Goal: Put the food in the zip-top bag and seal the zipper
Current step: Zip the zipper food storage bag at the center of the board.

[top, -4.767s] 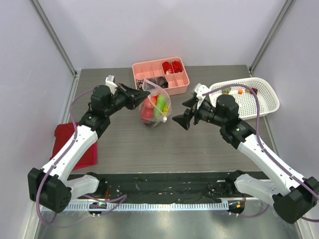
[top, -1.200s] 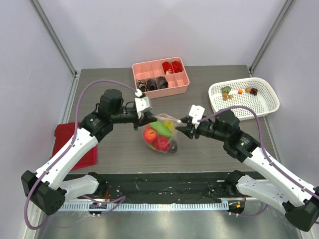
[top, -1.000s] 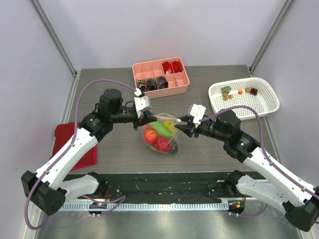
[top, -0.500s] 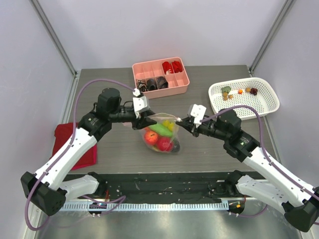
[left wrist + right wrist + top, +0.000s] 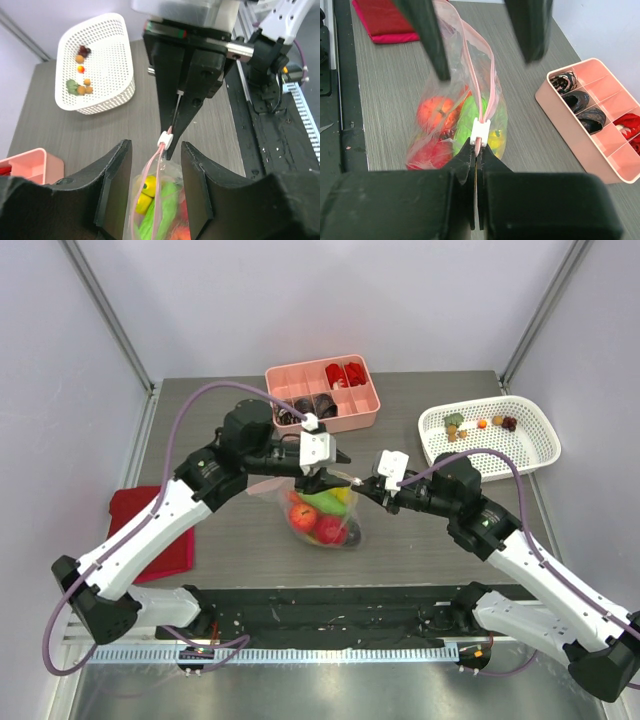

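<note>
The zip-top bag (image 5: 455,85) sits mid-bench (image 5: 440,550) between the two arms. Its belly seems to rest on the surface and its mouth is held up, with the food (image 5: 436,114) (red, green and yellow pieces) inside it. The right fingers (image 5: 464,167) are pressed together on the end of the zipper (image 5: 159,172), just below the white slider (image 5: 166,139). Beyond the slider the two pink strips part, so we judge the mouth not yet sealed. The left fingers (image 5: 116,182) are spread to either side of the bag's mouth, with the slider in line between them but a little past their tips. To do this step well, we would ease the left fingers forward until the slider lies squarely between them. We would then close on the slider itself, not on loose plastic. Next we would draw it straight along the strip, away from the right fingers, keeping the zipper taut and level. The right fingers should hold firm as the anchor. If they slip, or the pull drifts sideways, the strip will buckle, the slider may jam or leave a gap, and the bag could tip.
</note>
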Robot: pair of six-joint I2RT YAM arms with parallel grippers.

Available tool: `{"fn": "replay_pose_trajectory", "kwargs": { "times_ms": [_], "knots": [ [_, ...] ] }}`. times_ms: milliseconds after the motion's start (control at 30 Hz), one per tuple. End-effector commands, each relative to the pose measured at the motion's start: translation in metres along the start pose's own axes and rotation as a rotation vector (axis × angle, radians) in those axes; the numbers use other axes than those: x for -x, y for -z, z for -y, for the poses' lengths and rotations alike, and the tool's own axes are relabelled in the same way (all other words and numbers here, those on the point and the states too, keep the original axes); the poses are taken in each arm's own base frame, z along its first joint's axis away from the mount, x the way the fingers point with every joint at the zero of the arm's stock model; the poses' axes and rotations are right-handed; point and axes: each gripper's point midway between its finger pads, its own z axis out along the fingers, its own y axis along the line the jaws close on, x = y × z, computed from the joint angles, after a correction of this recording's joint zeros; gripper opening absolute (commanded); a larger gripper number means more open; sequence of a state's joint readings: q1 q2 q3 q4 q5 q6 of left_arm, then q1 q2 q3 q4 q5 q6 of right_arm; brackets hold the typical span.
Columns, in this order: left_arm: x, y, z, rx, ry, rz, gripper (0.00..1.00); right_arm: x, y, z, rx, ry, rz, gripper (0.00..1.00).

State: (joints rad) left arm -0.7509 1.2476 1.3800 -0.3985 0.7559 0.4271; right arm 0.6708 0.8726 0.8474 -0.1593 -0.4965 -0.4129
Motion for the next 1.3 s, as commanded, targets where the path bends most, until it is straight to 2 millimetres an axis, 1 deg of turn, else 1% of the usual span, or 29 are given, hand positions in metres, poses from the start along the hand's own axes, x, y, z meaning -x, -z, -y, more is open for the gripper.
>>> {"fn": "replay_pose_trajectory", "kwargs": {
  "times_ms": [0, 33, 133, 267, 367, 400, 433, 500, 533, 567, 600, 633, 667, 767, 800, 1000, 1100, 1133, 1233, 1267],
  "knots": [
    [-0.001, -0.014, 0.002, -0.022, -0.06, -0.025, 0.47, 0.031, 0.007, 0.008, -0.015, 0.053, 0.067, 0.01],
    [-0.002, -0.019, 0.006, -0.036, -0.068, -0.027, 0.47, 0.032, 0.007, 0.008, -0.013, 0.053, 0.067, 0.01],
    [-0.004, -0.027, 0.011, -0.058, -0.081, -0.038, 0.44, 0.032, 0.007, 0.008, -0.012, 0.05, 0.06, 0.01],
    [-0.012, -0.034, 0.009, -0.062, -0.095, -0.064, 0.38, 0.032, 0.008, 0.006, 0.0, 0.054, 0.059, 0.01],
    [-0.014, -0.033, 0.009, -0.068, -0.101, -0.081, 0.28, 0.033, 0.009, 0.007, -0.004, 0.056, 0.056, 0.01],
    [-0.016, -0.033, 0.011, -0.075, -0.095, -0.089, 0.21, 0.032, 0.009, 0.007, -0.005, 0.057, 0.054, 0.01],
    [-0.016, -0.032, 0.012, -0.076, -0.098, -0.094, 0.18, 0.032, 0.01, 0.006, -0.007, 0.059, 0.055, 0.01],
    [-0.025, -0.027, 0.016, -0.086, -0.093, -0.131, 0.1, 0.033, 0.011, 0.008, -0.017, 0.059, 0.055, 0.01],
    [-0.029, -0.025, 0.017, -0.086, -0.089, -0.147, 0.08, 0.032, 0.012, 0.008, -0.02, 0.059, 0.054, 0.01],
    [-0.038, -0.021, 0.019, -0.091, -0.072, -0.179, 0.06, 0.033, 0.013, 0.008, -0.023, 0.062, 0.055, 0.01],
    [-0.04, -0.018, 0.018, -0.087, -0.064, -0.187, 0.04, 0.033, 0.013, 0.008, -0.027, 0.061, 0.055, 0.01],
    [-0.044, -0.014, 0.017, -0.081, -0.051, -0.199, 0.03, 0.032, 0.014, 0.009, -0.031, 0.062, 0.054, 0.01],
    [-0.051, -0.009, 0.013, -0.069, -0.03, -0.22, 0.03, 0.033, 0.015, 0.01, -0.035, 0.065, 0.055, 0.01],
    [-0.058, 0.002, 0.007, -0.041, -0.009, -0.236, 0.03, 0.034, 0.017, 0.011, -0.042, 0.069, 0.056, 0.01],
    [-0.058, 0.009, 0.002, -0.018, -0.009, -0.236, 0.03, 0.034, 0.018, 0.012, -0.048, 0.073, 0.057, 0.01],
    [-0.073, 0.03, 0.001, 0.014, 0.006, -0.272, 0.03, 0.03, 0.022, 0.015, -0.068, 0.075, 0.046, 0.01],
    [-0.082, 0.046, -0.005, 0.052, 0.031, -0.3, 0.02, 0.028, 0.024, 0.018, -0.087, 0.079, 0.039, 0.01],
    [-0.087, 0.055, -0.008, 0.07, 0.052, -0.314, 0.02, 0.028, 0.026, 0.019, -0.094, 0.081, 0.039, 0.01],
    [-0.088, 0.071, -0.013, 0.108, 0.065, -0.318, 0.03, 0.029, 0.028, 0.02, -0.104, 0.086, 0.039, 0.01],
    [-0.091, 0.082, -0.015, 0.135, 0.074, -0.325, 0.03, 0.029, 0.029, 0.022, -0.108, 0.09, 0.037, 0.01]
  ]
}}
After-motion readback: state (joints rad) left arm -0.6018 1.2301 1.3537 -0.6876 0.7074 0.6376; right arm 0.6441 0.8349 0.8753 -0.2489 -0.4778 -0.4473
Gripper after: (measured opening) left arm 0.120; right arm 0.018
